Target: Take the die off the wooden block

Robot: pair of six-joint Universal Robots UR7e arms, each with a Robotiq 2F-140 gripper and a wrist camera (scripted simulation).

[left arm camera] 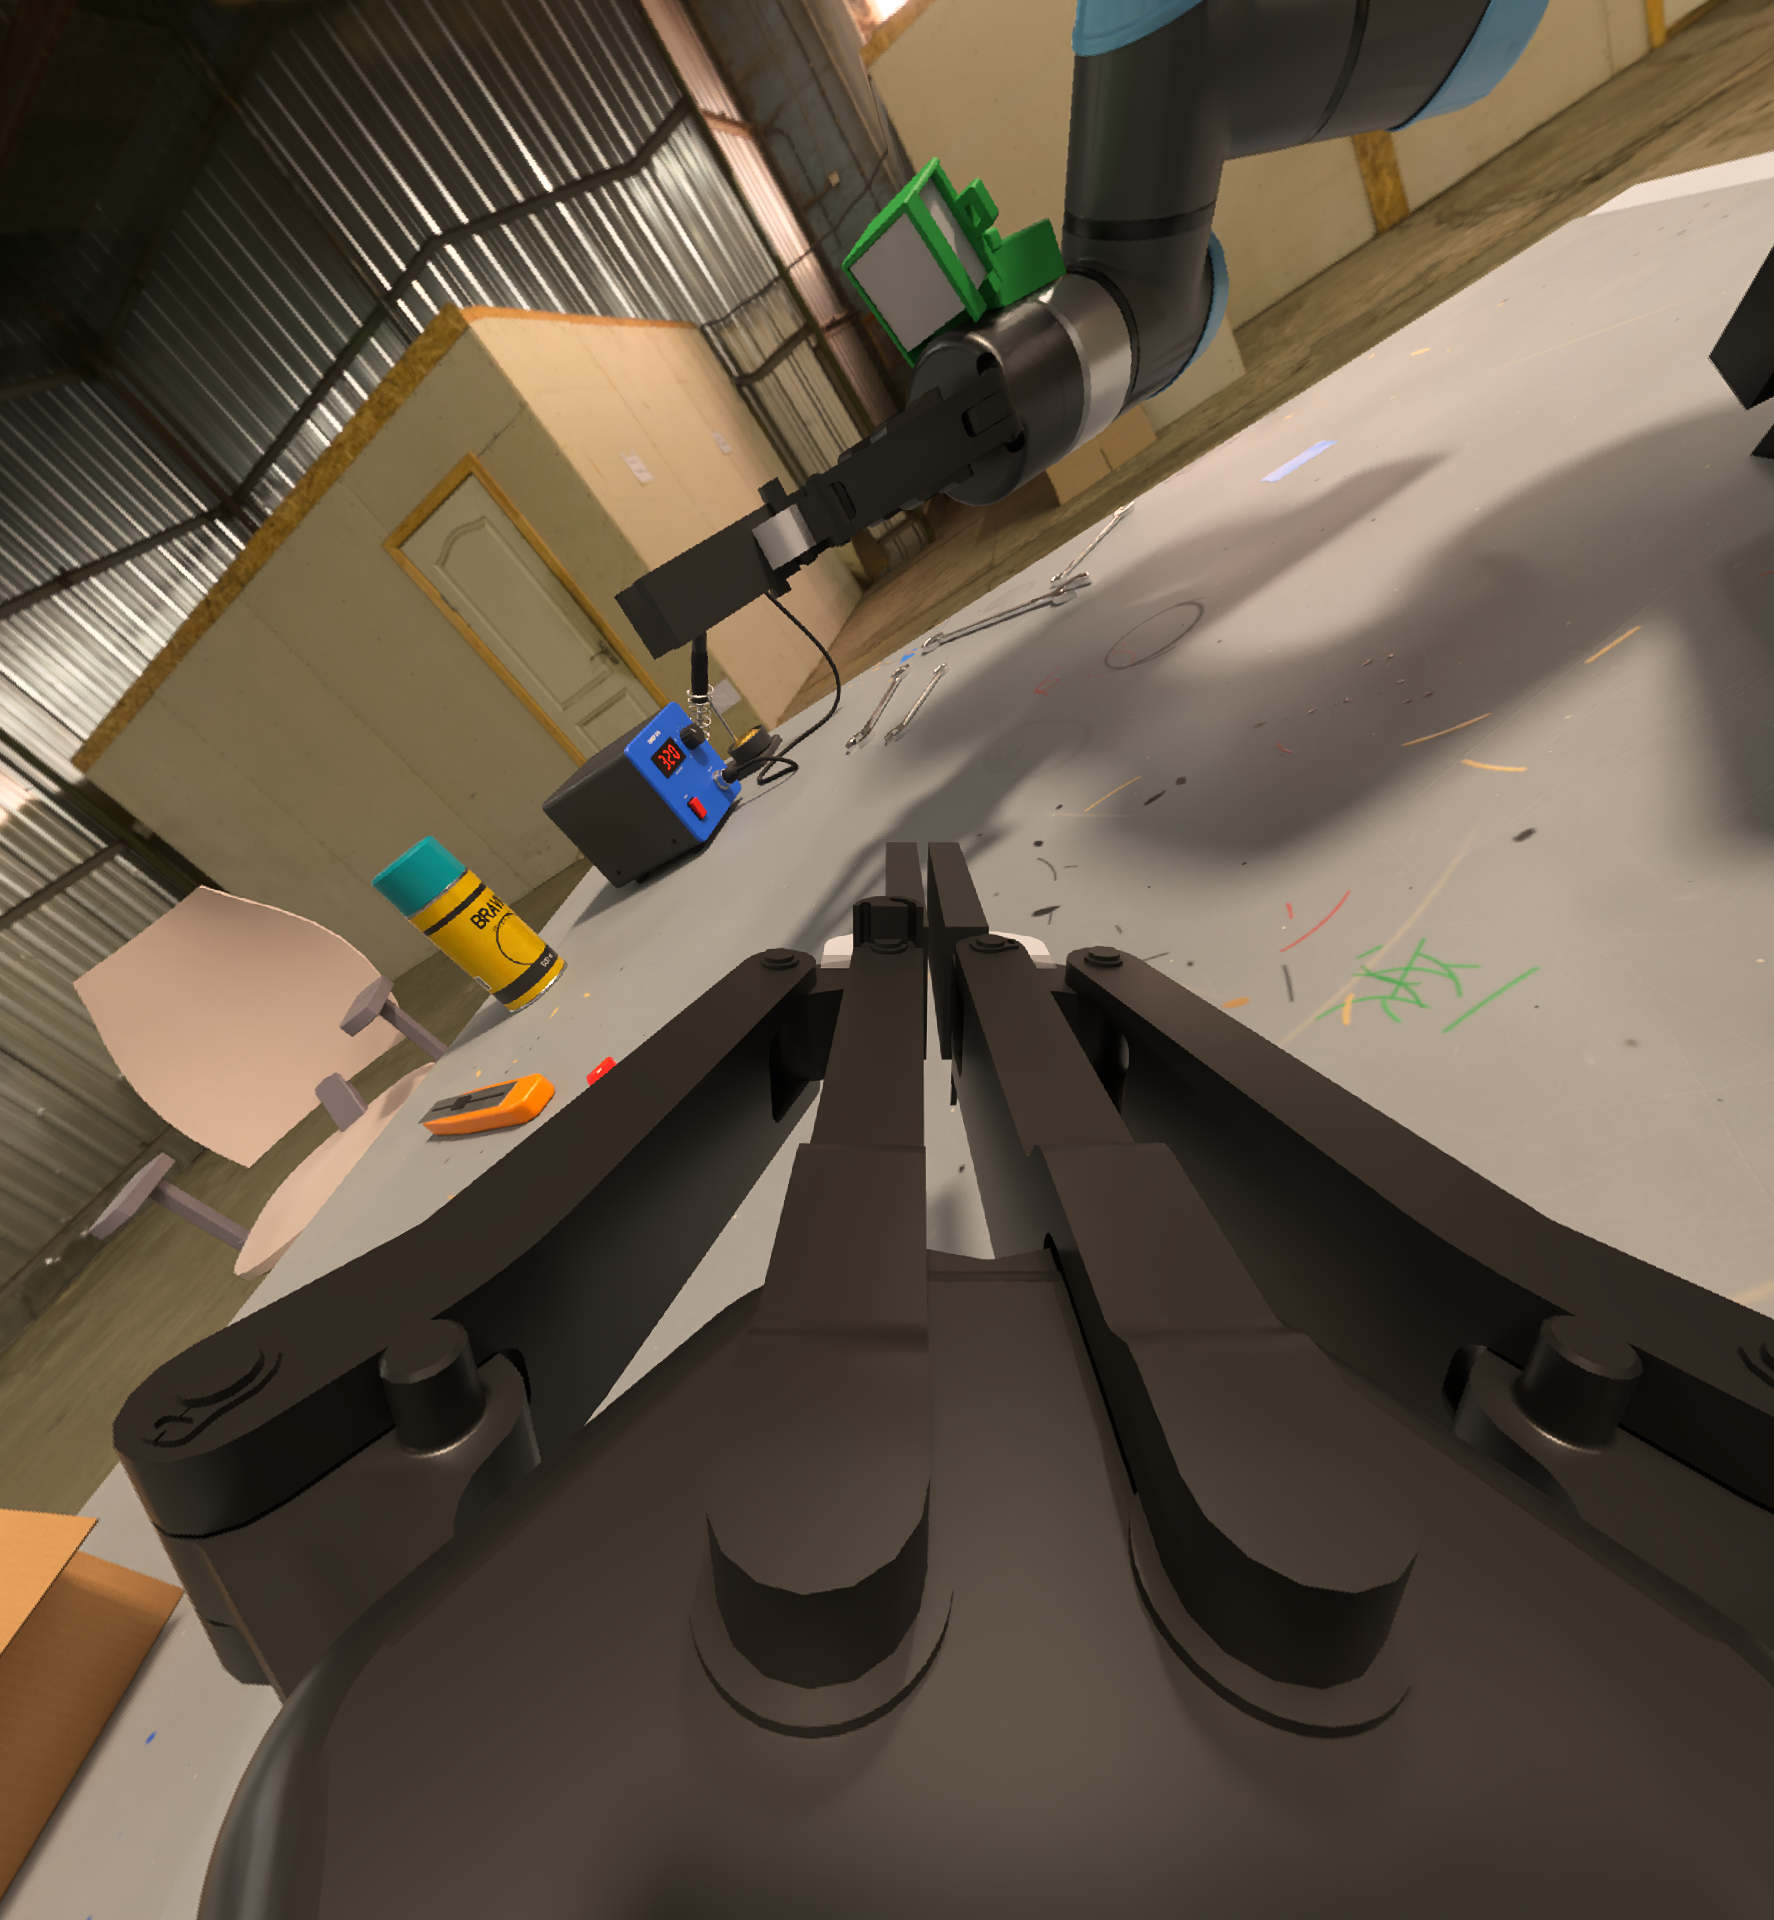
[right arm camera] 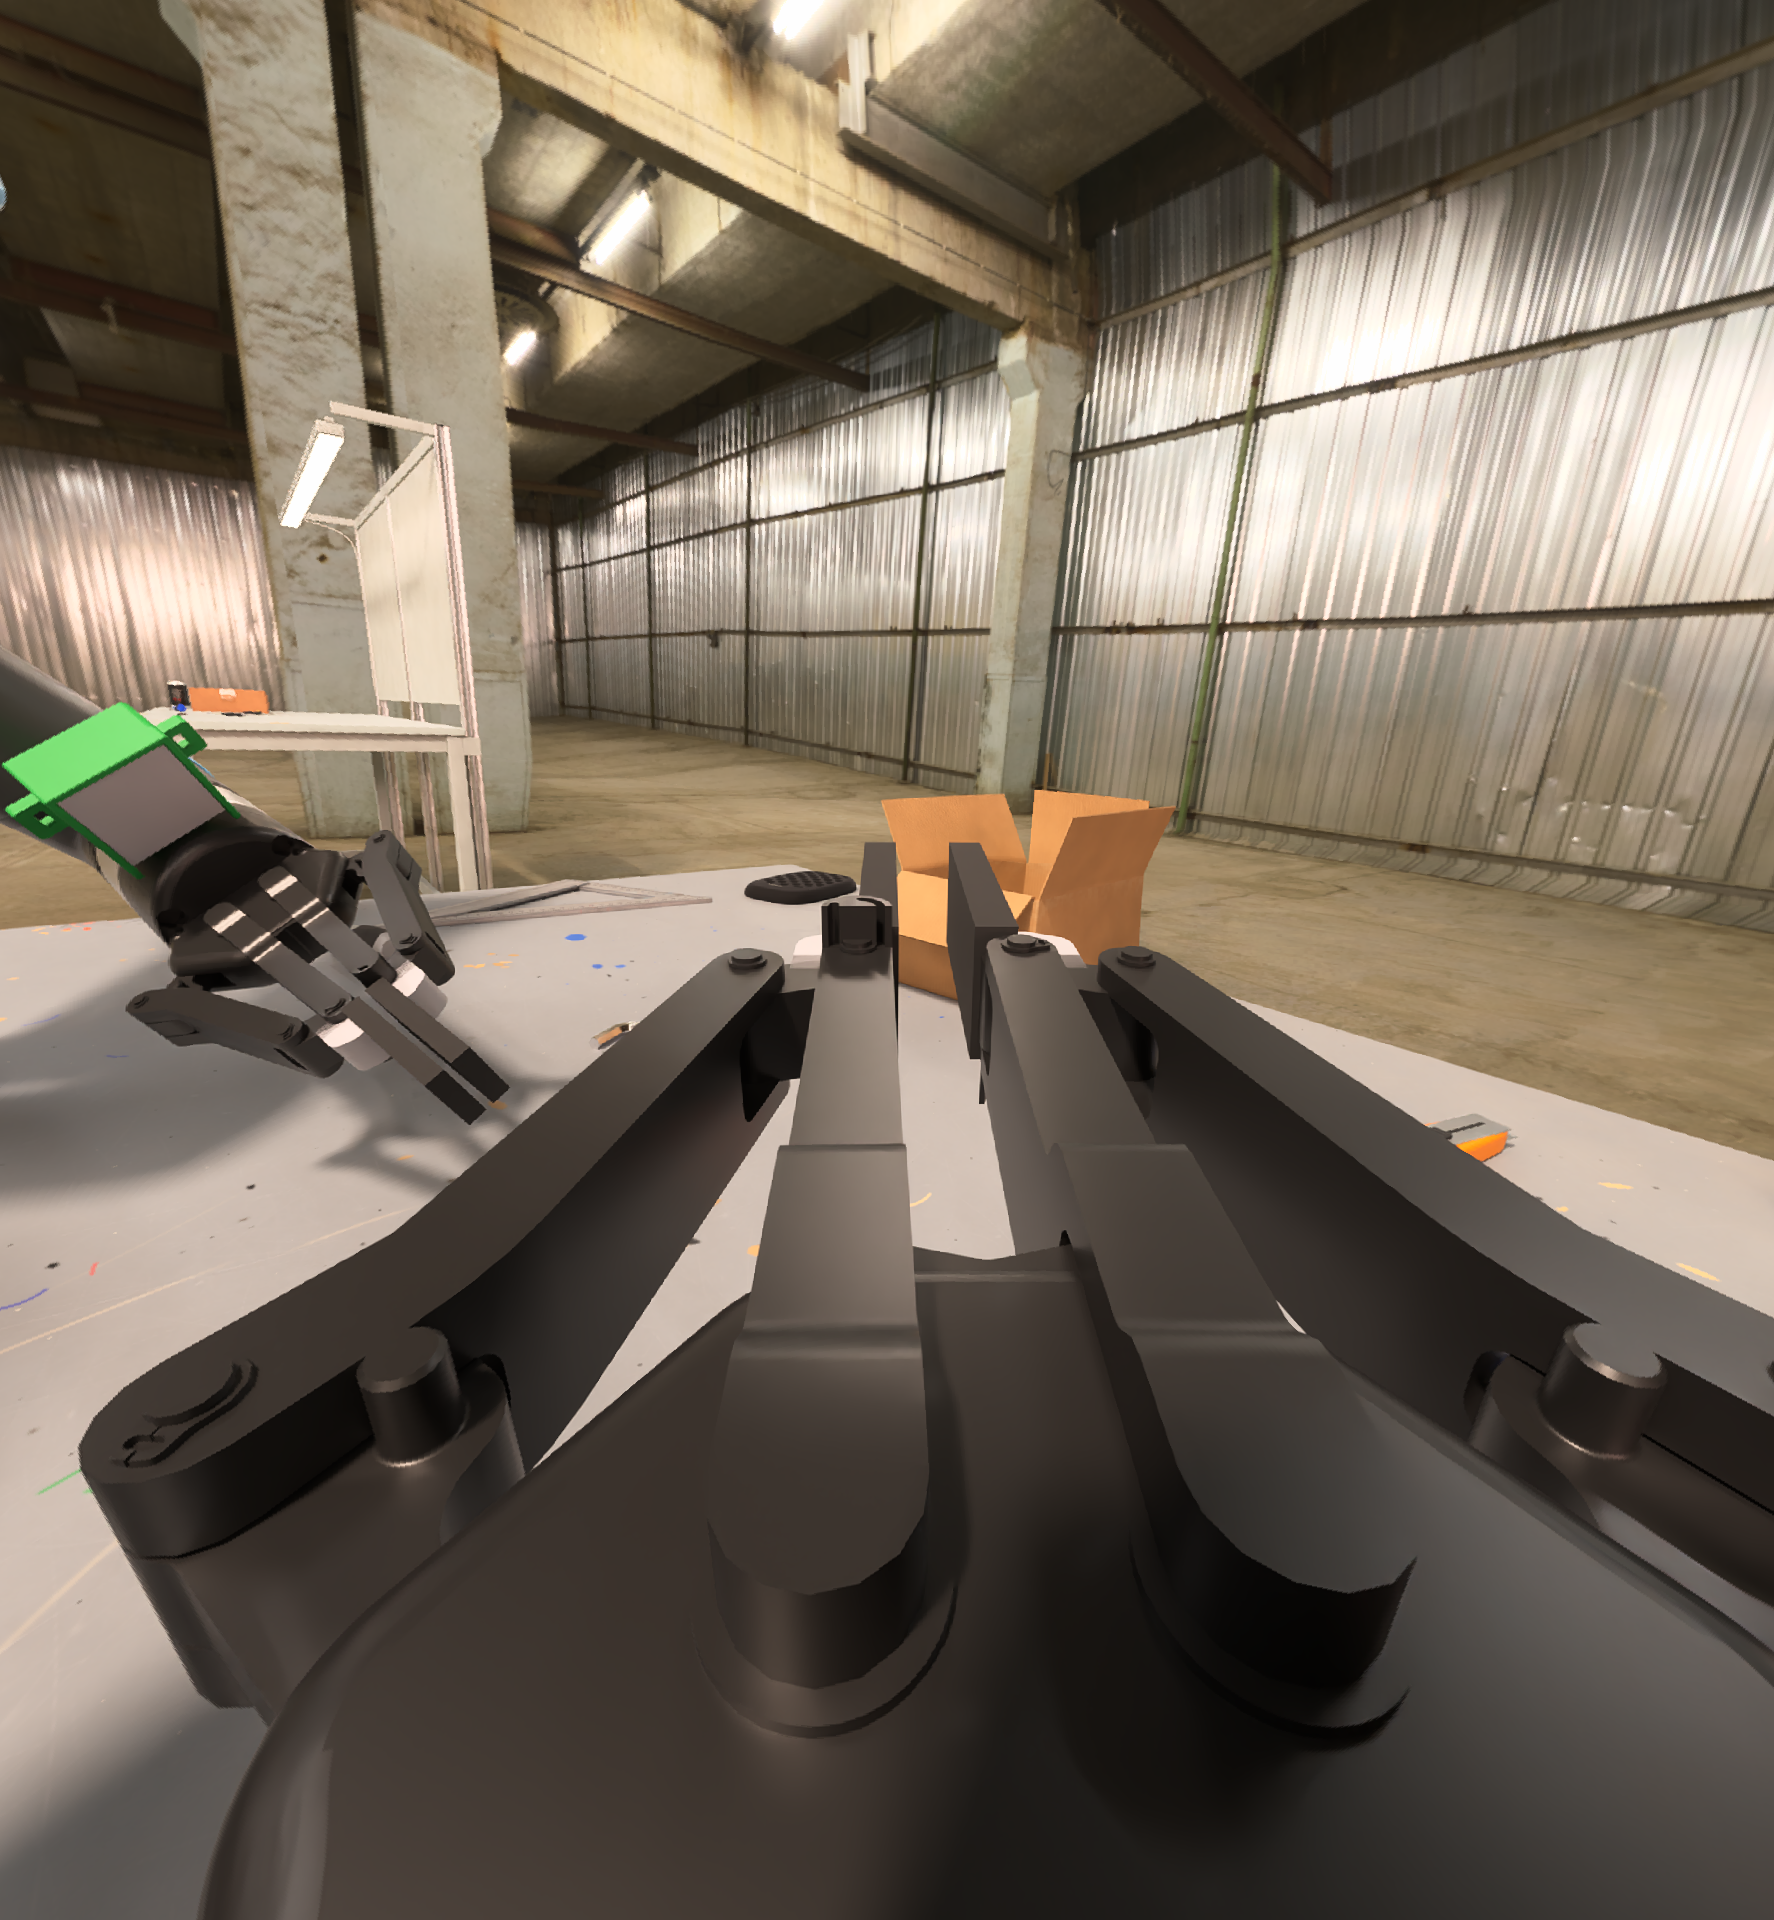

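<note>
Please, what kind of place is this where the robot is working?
Most likely a workbench inside an industrial hall or warehouse. Corrugated metal walls and concrete pillars surround a grey table that carries wrenches, a soldering station and a spray can.

1. The left wrist view sits low behind the left gripper [left arm camera: 927, 883], tilted, and looks along its fingers across the grey table [left arm camera: 1485, 1143] toward a soldering station [left arm camera: 644, 800] and a spray can [left arm camera: 467, 925].
2. The right wrist view sits behind the right gripper [right arm camera: 919, 894], level, and faces a cardboard box [right arm camera: 1070, 883] and the hall wall.
3. Both views share the tabletop, and each shows the other gripper farther off.
</note>
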